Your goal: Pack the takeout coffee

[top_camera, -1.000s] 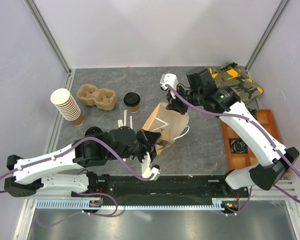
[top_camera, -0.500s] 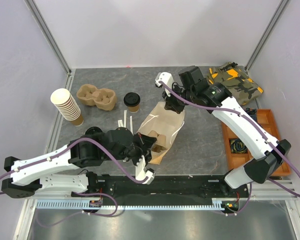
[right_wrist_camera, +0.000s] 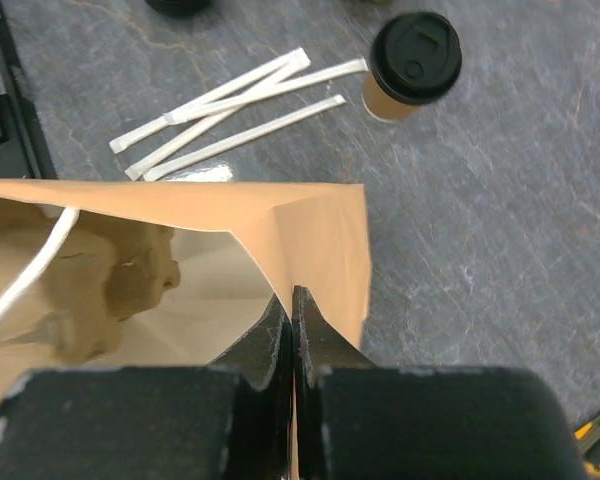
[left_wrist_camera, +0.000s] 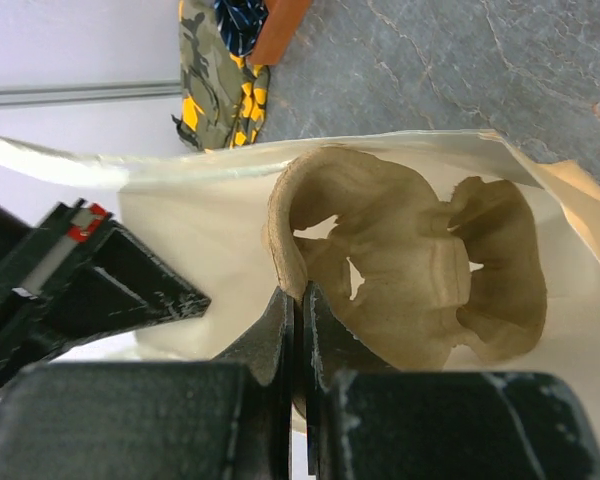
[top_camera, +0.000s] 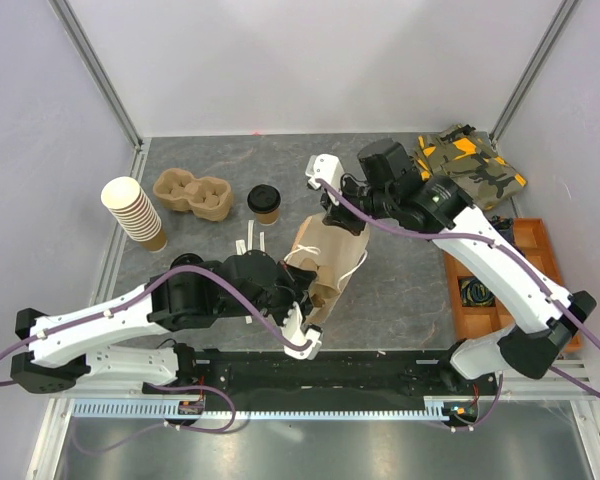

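Takeout coffee (top_camera: 265, 203), small brown kraft paper cup with round black plastic lid: stood upright on the grey stone-patterned table (top_camera: 400, 290), toward the far middle, outside the bag and touched by neither gripper. Flanked on its left by a tan moulded-pulp cup carrier (top_camera: 192, 193), with a leaning stack of brown paper cups with white rims (top_camera: 135, 210) further left. Lay just in front of it: a few white paper-wrapped sticks (top_camera: 250, 243).

Nearer and to the right of the cup, a crumpled brown kraft paper bag with a white cord handle (top_camera: 325, 255), caught between both arms. Seen inside it from the left wrist: a second pulp cup carrier (left_wrist_camera: 420, 260).

Left gripper (left_wrist_camera: 298, 310): fingers pressed together on the upright rim of that second pulp cup carrier, at the bag's near end. Left arm stretched low from the near-left base, elbow bent, forearm running rightward to the bag.

Right gripper (right_wrist_camera: 292, 305): fingers pinched tight on a folded edge of the paper bag at its far end, with the cup and sticks in sight past that edge. Right arm rose from the near-right base, reached far back, then folded leftward, wrist over the bag.

Off to the right: a camouflage-patterned cloth (top_camera: 470, 160) in the far corner and an orange wooden compartment tray (top_camera: 495, 285).
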Robot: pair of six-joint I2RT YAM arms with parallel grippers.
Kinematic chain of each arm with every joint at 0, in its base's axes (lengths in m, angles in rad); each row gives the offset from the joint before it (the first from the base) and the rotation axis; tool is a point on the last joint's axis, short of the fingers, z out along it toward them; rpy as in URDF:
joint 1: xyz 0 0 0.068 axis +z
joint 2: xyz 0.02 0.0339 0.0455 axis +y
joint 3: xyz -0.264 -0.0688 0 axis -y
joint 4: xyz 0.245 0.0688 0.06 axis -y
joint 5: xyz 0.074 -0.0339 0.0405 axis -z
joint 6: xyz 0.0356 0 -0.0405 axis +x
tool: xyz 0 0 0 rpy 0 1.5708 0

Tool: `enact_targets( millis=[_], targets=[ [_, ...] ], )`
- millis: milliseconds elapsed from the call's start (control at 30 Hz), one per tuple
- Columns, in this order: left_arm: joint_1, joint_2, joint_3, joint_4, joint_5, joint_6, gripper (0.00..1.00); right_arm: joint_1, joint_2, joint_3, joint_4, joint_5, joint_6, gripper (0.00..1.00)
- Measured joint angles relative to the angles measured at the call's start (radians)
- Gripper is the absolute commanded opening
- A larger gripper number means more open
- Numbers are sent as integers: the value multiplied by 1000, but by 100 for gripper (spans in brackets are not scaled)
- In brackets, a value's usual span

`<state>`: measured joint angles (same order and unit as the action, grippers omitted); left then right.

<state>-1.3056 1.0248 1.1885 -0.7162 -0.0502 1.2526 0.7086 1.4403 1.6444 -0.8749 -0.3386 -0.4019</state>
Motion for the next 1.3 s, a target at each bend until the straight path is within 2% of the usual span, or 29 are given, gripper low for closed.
enact_targets(
  millis=[333, 833, 1300],
  targets=[
    [22, 12, 0, 2, 8, -16, 2, 134, -77, -51, 17, 43, -48, 0],
    [26, -61, -84, 173, -23, -14, 2, 141, -83, -85, 63, 101, -31, 0],
    [28, -106, -116, 181, -69, -2, 2, 144, -154, -148, 157, 211, 13, 0]
  ],
)
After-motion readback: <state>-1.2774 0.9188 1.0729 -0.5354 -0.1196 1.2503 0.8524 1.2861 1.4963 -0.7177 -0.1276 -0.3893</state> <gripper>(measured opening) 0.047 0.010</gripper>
